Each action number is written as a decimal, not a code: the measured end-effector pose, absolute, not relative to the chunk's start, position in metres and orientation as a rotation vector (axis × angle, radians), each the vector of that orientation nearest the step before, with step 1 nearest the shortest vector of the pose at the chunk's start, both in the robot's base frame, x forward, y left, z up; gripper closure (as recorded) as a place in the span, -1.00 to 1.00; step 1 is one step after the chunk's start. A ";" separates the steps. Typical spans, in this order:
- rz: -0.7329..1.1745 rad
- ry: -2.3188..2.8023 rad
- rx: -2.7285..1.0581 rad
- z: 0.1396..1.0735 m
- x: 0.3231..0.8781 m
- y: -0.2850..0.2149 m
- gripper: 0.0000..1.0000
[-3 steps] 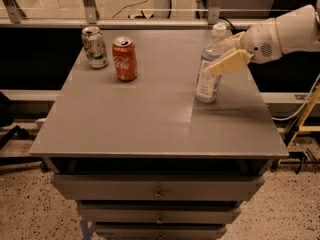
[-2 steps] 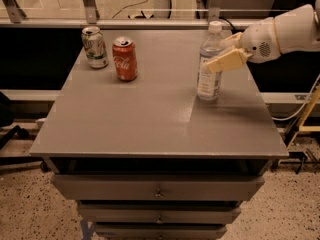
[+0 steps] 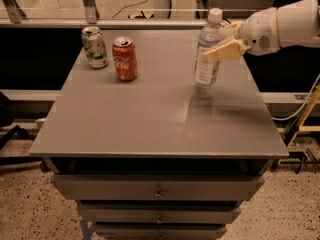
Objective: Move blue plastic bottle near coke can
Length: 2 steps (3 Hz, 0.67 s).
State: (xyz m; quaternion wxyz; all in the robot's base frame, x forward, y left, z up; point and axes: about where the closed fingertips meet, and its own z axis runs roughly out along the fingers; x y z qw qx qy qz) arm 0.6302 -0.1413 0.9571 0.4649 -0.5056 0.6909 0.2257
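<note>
The clear bluish plastic bottle with a white cap [image 3: 208, 54] is held near upright, its long axis almost vertical, cap up and tipped slightly right, just above the grey table's [image 3: 150, 119] far right. The white arm's beige-fingered gripper [image 3: 213, 44] clamps its middle. The red coke can [image 3: 124, 59] sits well apart, far left, beside a green-and-white can [image 3: 95, 47].

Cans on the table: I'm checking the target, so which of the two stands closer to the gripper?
The red coke can; the green-and-white can stands further left, farther from the gripper holding the blue plastic bottle at right.
</note>
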 end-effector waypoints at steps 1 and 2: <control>0.550 1.689 -1.246 0.957 0.632 -0.140 1.00; 0.550 1.689 -1.246 0.957 0.632 -0.140 1.00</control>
